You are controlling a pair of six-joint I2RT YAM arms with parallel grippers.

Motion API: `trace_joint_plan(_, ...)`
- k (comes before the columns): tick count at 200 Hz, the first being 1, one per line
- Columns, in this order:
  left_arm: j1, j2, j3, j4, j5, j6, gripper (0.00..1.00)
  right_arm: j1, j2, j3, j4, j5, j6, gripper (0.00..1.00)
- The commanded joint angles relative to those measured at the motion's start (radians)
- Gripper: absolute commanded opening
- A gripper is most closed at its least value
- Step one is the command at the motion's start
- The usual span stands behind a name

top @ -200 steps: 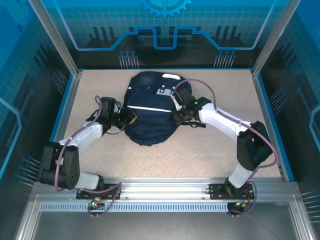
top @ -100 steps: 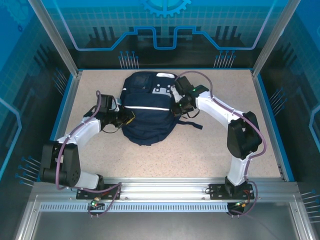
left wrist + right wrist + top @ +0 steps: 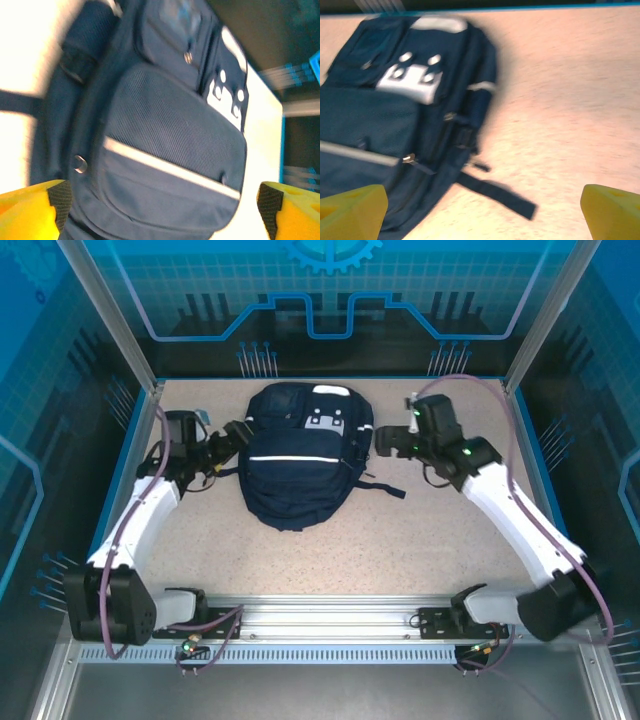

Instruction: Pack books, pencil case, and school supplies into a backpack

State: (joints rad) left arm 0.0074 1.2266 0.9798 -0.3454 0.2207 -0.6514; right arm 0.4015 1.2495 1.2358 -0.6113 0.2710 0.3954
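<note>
backpack (image 3: pixel 300 465): lies flat on the speckled table (image 3: pixel 430 540), middle to far side, front panel up, white reflective stripe (image 3: pixel 300 457) running across it.
feel, my guess: soft fabric shell that will sag and fold when lifted. It looks filled out, so probably some weight. The cloth should give under my pads, not slide, and nothing about it looks fragile.
where to hold: the thick side seams, or the dark strap (image 3: pixel 385 488) trailing off its right side. I'd avoid the flat mesh front, where there's little to pinch.
left gripper (image 3: pixel 237 432): jaws spread wide, nothing between them. In the left wrist view the yellow fingers (image 3: pixel 30 207) stand at either edge with the pack lying ahead between them.
left position: just beside the pack's upper left edge and aimed at it. From overhead I can't tell if it touches.
right gripper (image 3: pixel 384 445): jaws also wide apart and empty.
right position: just off the pack's right side, near the strap. The right wrist view shows bare table under the fingers and the pack off to one side.
contents: pockets look closed, so I can't tell what's inside.
</note>
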Motion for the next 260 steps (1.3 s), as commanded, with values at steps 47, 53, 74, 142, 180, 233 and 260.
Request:
trace_joint_plan(47,0.019,-0.201,-0.228,0.16,-0.463,0.182,0.99,-0.2,-0.268,-0.421,0.309,0.354,-0.059,1.0)
trace_joint_plan(53,0.019,-0.206,-0.255,0.191,-0.471,0.196,0.99,-0.207,-0.274,-0.456,0.351,0.371,-0.083,1.0)
trace_joint_plan(74,0.019,-0.231,-0.365,0.312,-0.522,0.204,0.99,-0.221,-0.27,-0.572,0.489,0.412,-0.148,1.0)
trace_joint_plan(142,0.019,-0.186,-0.666,0.803,-0.609,0.395,0.99,-0.256,-0.174,-0.864,0.969,0.244,-0.315,1.0)
trace_joint_plan(180,0.017,-0.018,-0.722,1.078,-0.537,0.491,0.99,-0.267,-0.072,-0.889,1.115,0.136,-0.365,1.0)
trace_joint_plan(233,0.007,0.168,-0.729,1.357,-0.444,0.576,0.99,-0.3,-0.001,-0.913,1.304,0.005,-0.389,1.0)
trace_joint_plan(260,-0.01,0.241,-0.705,1.387,-0.474,0.585,0.99,-0.323,0.046,-0.903,1.353,-0.056,-0.378,1.0)
